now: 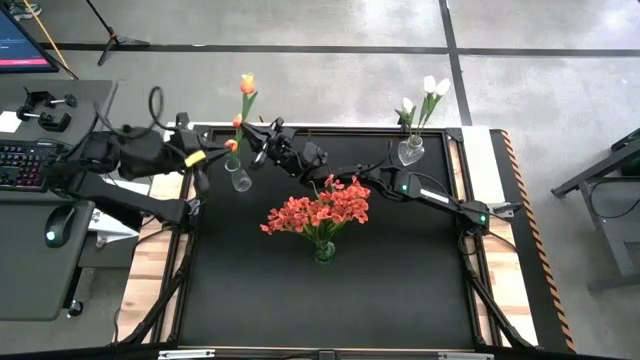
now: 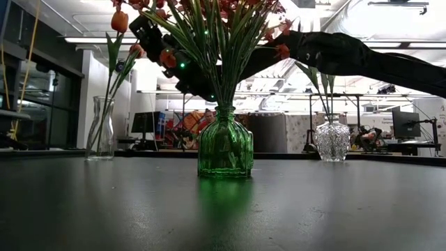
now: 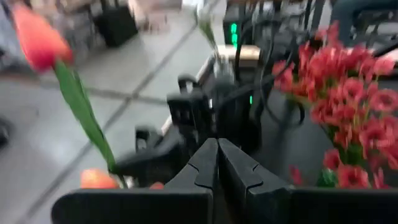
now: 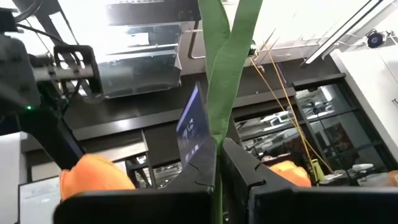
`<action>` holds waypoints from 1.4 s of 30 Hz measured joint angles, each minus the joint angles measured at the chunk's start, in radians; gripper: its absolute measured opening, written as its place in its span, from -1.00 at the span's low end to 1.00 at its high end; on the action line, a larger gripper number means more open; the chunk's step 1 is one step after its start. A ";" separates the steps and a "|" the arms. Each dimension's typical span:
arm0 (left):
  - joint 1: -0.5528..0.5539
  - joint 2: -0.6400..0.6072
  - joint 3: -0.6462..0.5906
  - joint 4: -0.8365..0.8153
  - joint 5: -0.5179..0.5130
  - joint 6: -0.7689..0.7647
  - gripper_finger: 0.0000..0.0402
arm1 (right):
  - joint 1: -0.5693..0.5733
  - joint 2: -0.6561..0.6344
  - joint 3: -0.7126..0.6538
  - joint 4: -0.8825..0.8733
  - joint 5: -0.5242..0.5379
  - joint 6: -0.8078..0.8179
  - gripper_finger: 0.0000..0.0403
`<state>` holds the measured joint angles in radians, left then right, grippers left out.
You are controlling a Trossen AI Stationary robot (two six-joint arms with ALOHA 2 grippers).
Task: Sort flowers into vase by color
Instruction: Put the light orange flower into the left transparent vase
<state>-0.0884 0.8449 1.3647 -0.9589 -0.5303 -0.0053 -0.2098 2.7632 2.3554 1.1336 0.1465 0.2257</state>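
Note:
A clear glass vase (image 1: pixel 240 181) (image 2: pixel 101 130) near the table's far left holds orange tulips; the tallest bloom (image 1: pixel 247 84) (image 2: pixel 120 21) stands high above it. My right gripper (image 1: pixel 250 136) (image 4: pixel 217 155) reaches across from the right and is shut on that tulip's greenery. A green vase (image 2: pixel 224 143) at mid-table holds the bushy red-orange blossoms (image 1: pixel 318 210). A patterned clear vase (image 1: pixel 411 150) (image 2: pixel 332 141) at far right holds white tulips (image 1: pixel 432 90). My left gripper (image 1: pixel 208 160) (image 3: pixel 217 155) is shut, just left of the tulip vase. My right gripper pinches the orange tulip's green stem and leaves (image 4: pixel 219 127) between its two fingers, part-way up above the vase. It comes level from the table's right side, across the stem. The tulip stays upright with its lower end in the clear vase.
The right arm (image 1: pixel 430 192) stretches behind the red-orange bunch and the green vase. Two more orange blooms (image 4: pixel 93 177) (image 4: pixel 289 172) sit low by the vase mouth. Bare black table (image 1: pixel 330 300) lies toward the near edge. A desk with a keyboard (image 1: pixel 20 165) stands off the table's left.

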 joint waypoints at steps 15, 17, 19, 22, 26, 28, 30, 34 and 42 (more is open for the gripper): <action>-0.215 0.020 -0.053 -0.471 -0.128 -0.721 -1.00 | -0.008 0.000 0.000 0.000 -0.052 0.038 -1.00; -0.216 0.022 -0.113 -0.533 -0.146 -0.859 -1.00 | -0.009 0.000 0.000 -0.001 -0.052 0.037 -1.00; -0.216 0.023 -0.184 -0.577 -0.169 -1.018 -1.00 | -0.009 0.000 0.000 -0.001 -0.052 0.039 -1.00; -0.212 0.007 -0.305 -0.613 -0.224 -1.227 -1.00 | -0.009 0.000 0.000 -0.002 -0.052 0.039 -1.00; -0.165 -0.009 -0.465 -0.611 -0.261 -1.436 -1.00 | -0.009 0.000 0.000 -0.015 -0.053 0.044 -1.00; -0.141 -0.023 -0.531 -0.610 -0.243 -1.510 -1.00 | -0.009 0.000 0.000 -0.016 -0.053 0.055 -1.00; -0.123 -0.042 -0.585 -0.602 -0.241 -1.562 -1.00 | -0.009 0.000 0.000 -0.016 -0.053 0.062 -1.00; -0.096 -0.085 -0.659 -0.522 -0.314 -1.577 -1.00 | -0.009 0.000 0.000 -0.025 -0.068 0.062 -1.00; -0.019 -0.170 -0.759 -0.385 -0.366 -1.433 -1.00 | -0.009 0.000 0.000 -0.031 -0.077 0.063 -1.00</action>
<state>-0.1074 0.6748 0.6053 -1.3437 -0.8963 -1.4381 -0.2192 2.7632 2.3558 1.1030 0.0696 0.2886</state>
